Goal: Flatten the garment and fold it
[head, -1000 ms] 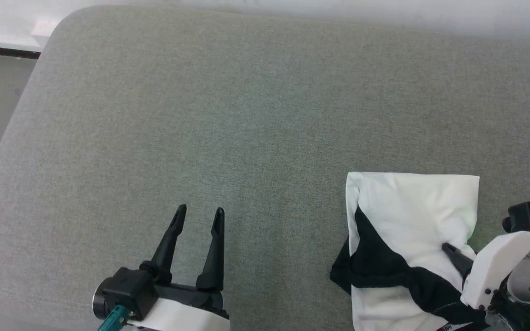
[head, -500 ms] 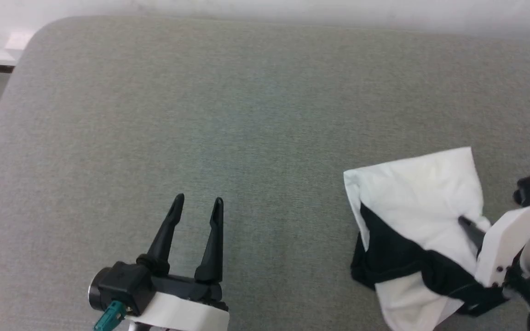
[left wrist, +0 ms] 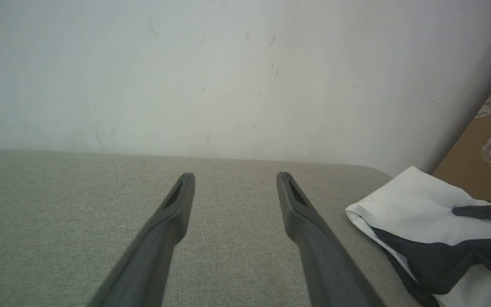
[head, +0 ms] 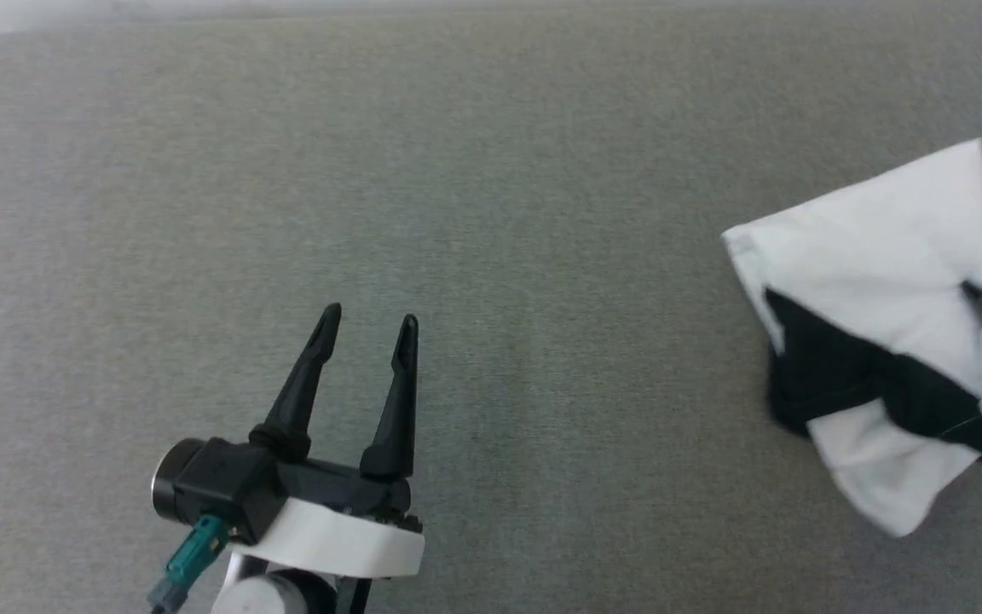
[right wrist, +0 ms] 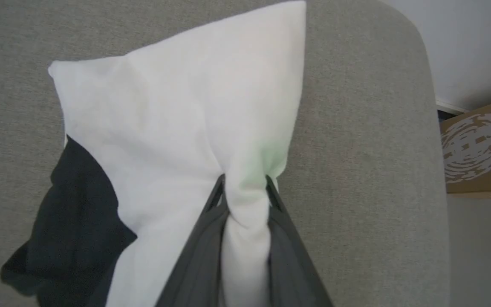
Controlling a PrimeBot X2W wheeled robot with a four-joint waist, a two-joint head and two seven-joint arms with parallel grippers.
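Observation:
The garment [head: 875, 273] is a folded white and black bundle at the right edge of the head view, over the grey padded surface [head: 491, 213]. My right gripper [right wrist: 244, 181] is shut on a bunched fold of the garment's white cloth [right wrist: 186, 111], with a black sleeve part [right wrist: 75, 204] hanging at the lower left. In the head view one dark finger [head: 979, 298] of that gripper pokes out of the cloth beside its white wrist. My left gripper [head: 369, 322] stands open at the lower left, far from the garment, with nothing between its fingers. The left wrist view has the garment [left wrist: 420, 204] at its right edge.
A white wall [left wrist: 228, 76] rises behind the grey surface. A brown cardboard box with white print [right wrist: 480, 149] stands past the surface's rounded right end. A wide stretch of the grey surface lies between the two grippers.
The head camera has shifted, so the whole picture has moved. The garment, gripped throughout, now sits higher and further right, tilted, with its lower corner hanging free. The left gripper stays open.

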